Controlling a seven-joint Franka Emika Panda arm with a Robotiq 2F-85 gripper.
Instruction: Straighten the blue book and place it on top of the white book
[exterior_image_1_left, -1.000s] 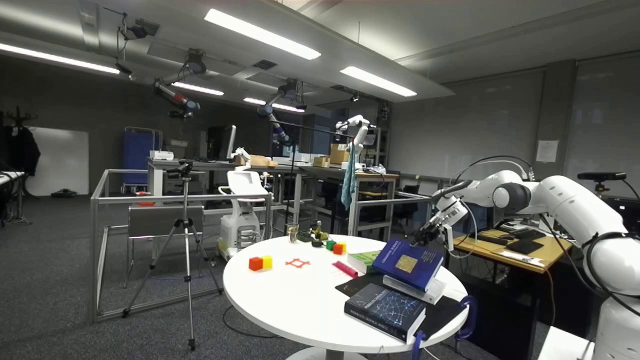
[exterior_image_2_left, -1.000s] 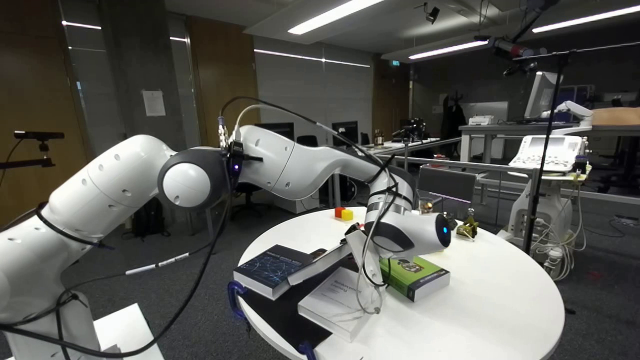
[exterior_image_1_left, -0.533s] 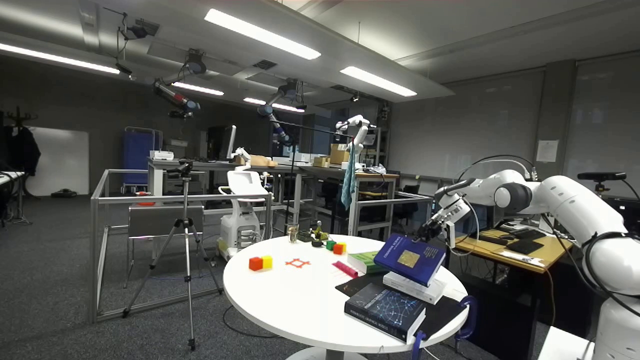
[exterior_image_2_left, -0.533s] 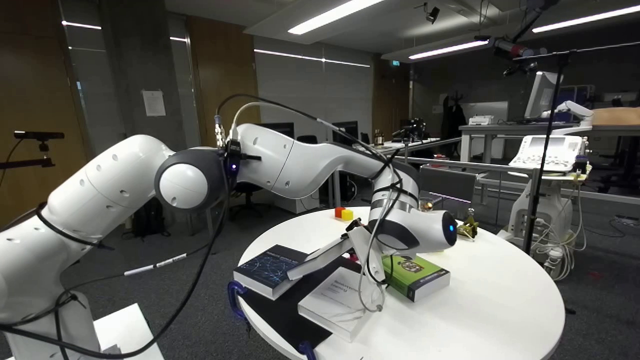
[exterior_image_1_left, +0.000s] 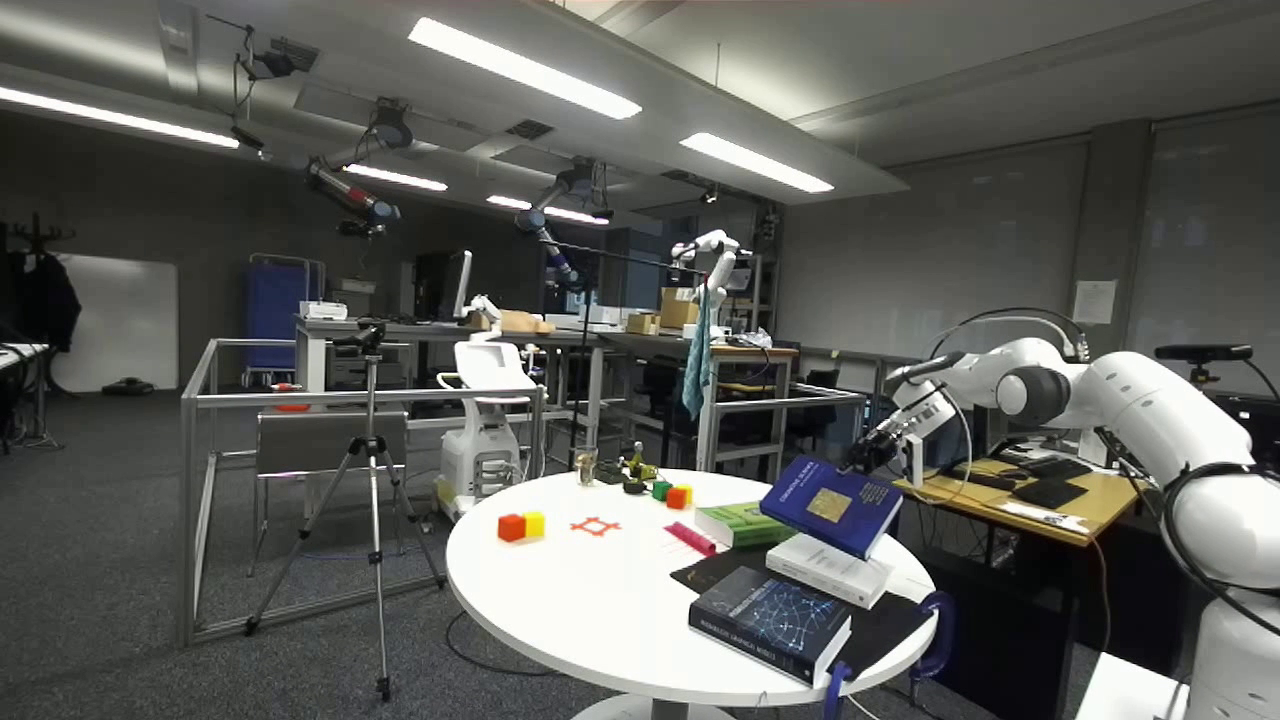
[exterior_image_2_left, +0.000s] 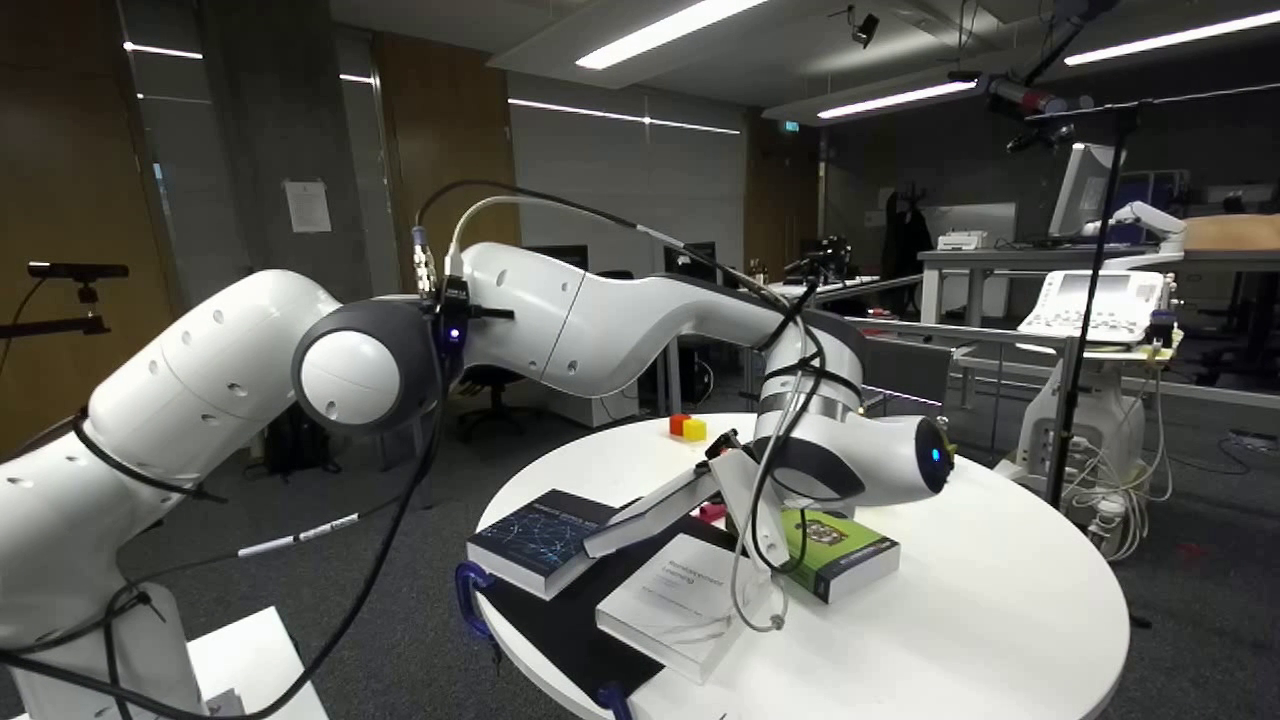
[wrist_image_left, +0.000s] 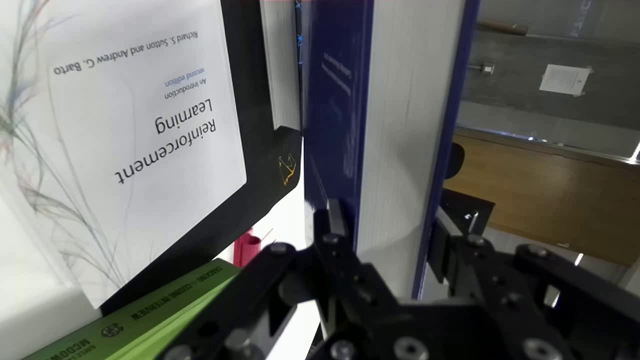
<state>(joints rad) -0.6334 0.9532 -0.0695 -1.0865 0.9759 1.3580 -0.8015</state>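
Observation:
The blue book (exterior_image_1_left: 832, 505) is held tilted in the air, its cover with the yellowish patch facing an exterior view. In an exterior view it shows as a sloping slab (exterior_image_2_left: 650, 512), low end near the dark book. My gripper (exterior_image_1_left: 858, 460) is shut on its upper edge; in the wrist view the fingers (wrist_image_left: 390, 220) lie on both covers, with the page block (wrist_image_left: 410, 125) between. The white book (exterior_image_1_left: 830, 568) lies flat on the black mat, below the blue book in an exterior view. It also shows in the wrist view (wrist_image_left: 150, 125), left of the blue book.
A thick dark book (exterior_image_2_left: 540, 535) and a green book (exterior_image_2_left: 840, 548) lie on either side of the white book. Blue clamps (exterior_image_1_left: 935, 632) sit at the table edge. A pink roll (exterior_image_1_left: 690, 538) and red and yellow cubes (exterior_image_1_left: 520, 526) are on the round white table (exterior_image_1_left: 570, 610).
My gripper has lifted the blue book a little and carried it to the right in both exterior views. More of the white book shows beneath it. The other books have not moved.

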